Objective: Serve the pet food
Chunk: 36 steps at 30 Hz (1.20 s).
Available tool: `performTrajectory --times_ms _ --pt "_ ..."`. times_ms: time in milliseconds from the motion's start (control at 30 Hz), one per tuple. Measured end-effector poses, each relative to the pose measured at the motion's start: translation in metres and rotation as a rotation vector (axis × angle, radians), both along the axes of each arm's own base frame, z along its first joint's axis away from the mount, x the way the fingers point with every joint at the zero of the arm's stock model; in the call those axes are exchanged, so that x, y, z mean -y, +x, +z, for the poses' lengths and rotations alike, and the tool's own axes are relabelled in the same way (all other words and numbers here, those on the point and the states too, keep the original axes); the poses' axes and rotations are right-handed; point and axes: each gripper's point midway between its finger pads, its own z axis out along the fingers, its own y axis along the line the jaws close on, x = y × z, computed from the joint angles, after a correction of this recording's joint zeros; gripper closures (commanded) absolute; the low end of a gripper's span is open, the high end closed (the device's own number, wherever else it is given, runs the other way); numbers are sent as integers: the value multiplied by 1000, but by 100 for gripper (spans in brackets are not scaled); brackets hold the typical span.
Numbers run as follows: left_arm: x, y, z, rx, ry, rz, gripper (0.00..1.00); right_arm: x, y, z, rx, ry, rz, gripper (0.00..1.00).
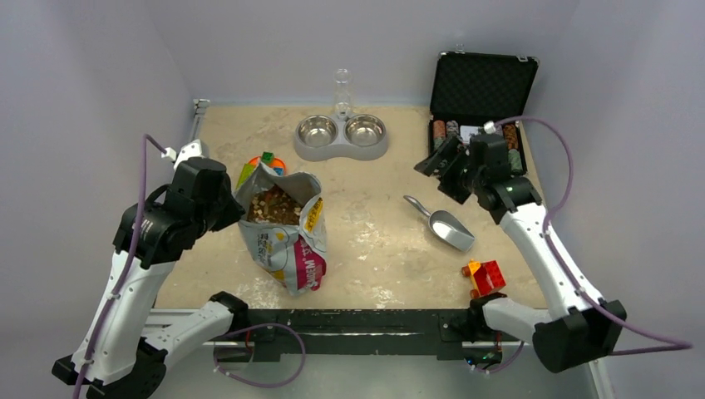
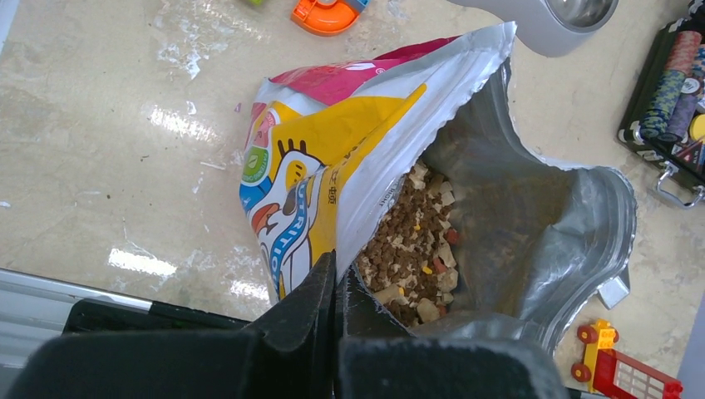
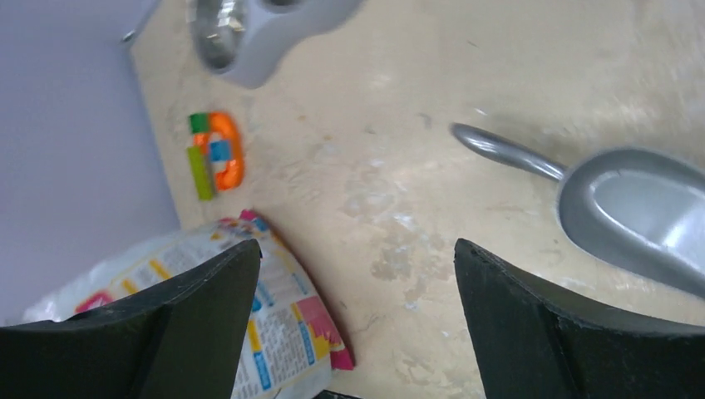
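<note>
The kibble was all inside the bag, which stood on the left half of the table with its mouth open upward. No kibble was visible in the bowls at the far edge, so I judged that serving had not yet started.

The left claw was closed. In the left wrist view its two fingers met at the near rim of the bag, and it seemed they pinched the foil there and kept the mouth open. The rim itself was hard to see between them.

The right claw was wide open and held nothing. It hung over the right half of the table, tilted down toward the scoop.

The next move probably depended on this relation. In the top view the scoop lay flat just on the near side of the right claw, and well apart from the left one, so the right arm was clearly the nearer. Its long axis ran diagonally, with the thin handle toward the far left and the wide cup toward the near right. In the right wrist view the scoop was to the right of the gap between the fingers, not between them. I think the claw needed to shift toward the handle and to turn its fingers across that diagonal before closing
</note>
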Motion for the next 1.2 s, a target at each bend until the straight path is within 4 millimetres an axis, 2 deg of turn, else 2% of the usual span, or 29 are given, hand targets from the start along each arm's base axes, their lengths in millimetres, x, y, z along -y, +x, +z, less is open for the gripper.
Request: performTrajectory --times_ms 67,100,167,200,300,433,500,600,767,967,1200 --pt "2 -1 0 -1 -12 -2 100 17 4 -46 -130 60 -118 8" --pt "2 -1 -1 -2 -18 -1 100 21 2 -77 -228 89 -176 8" --pt "4 -1 -1 -3 -29 -1 100 23 -2 -115 -361 124 -255 7" --pt "5 -1 -1 -3 -35 -2 100 23 -2 -128 -420 142 -296 7" --pt "7 0 -1 -3 -49 -7 100 24 2 -152 -560 165 -400 8" --pt "10 0 -1 -5 -59 -17 100 20 27 -169 -685 162 -499 8" --pt "12 0 -1 -7 -64 -22 100 21 33 -179 -715 158 -539 8" --pt "13 1 -1 -10 -68 -27 100 23 26 -189 -781 154 -591 10" --pt "15 1 -1 -12 -72 -31 100 25 21 -196 -830 160 -654 12" --pt "20 3 -1 -13 -86 -44 100 25 35 -196 -840 157 -692 17" --pt "19 5 1 -27 -66 -49 100 24 35 -216 -880 94 -715 21"
